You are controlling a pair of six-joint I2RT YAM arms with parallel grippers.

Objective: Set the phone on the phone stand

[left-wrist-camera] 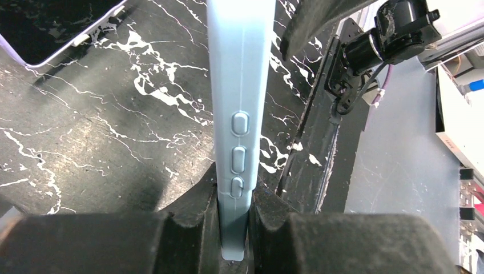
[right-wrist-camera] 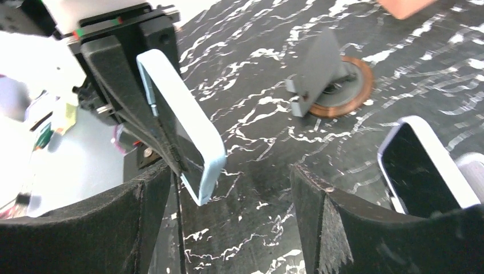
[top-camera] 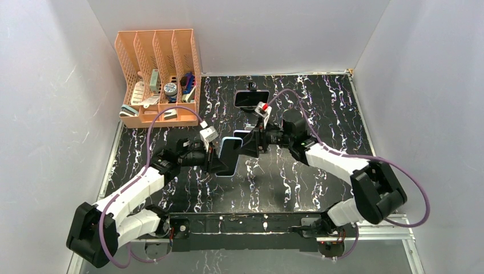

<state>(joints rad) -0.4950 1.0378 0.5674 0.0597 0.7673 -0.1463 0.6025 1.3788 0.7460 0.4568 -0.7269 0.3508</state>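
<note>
Pale-blue phone [top-camera: 228, 157] is clamped edgewise in the left end effector [left-wrist-camera: 235, 200], above the table's [top-camera: 342, 108] centre. The right end effector [right-wrist-camera: 231, 177], at its 3 o'clock, stands apart.

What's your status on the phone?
Left pincer shut on blue phone, gripped on edge. Right pincer open, close by it. Stand empty; second phone propped up nearby.

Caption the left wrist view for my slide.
Pale blue phone clamped edge-up in the left jaws, above the black marbled table.
</note>
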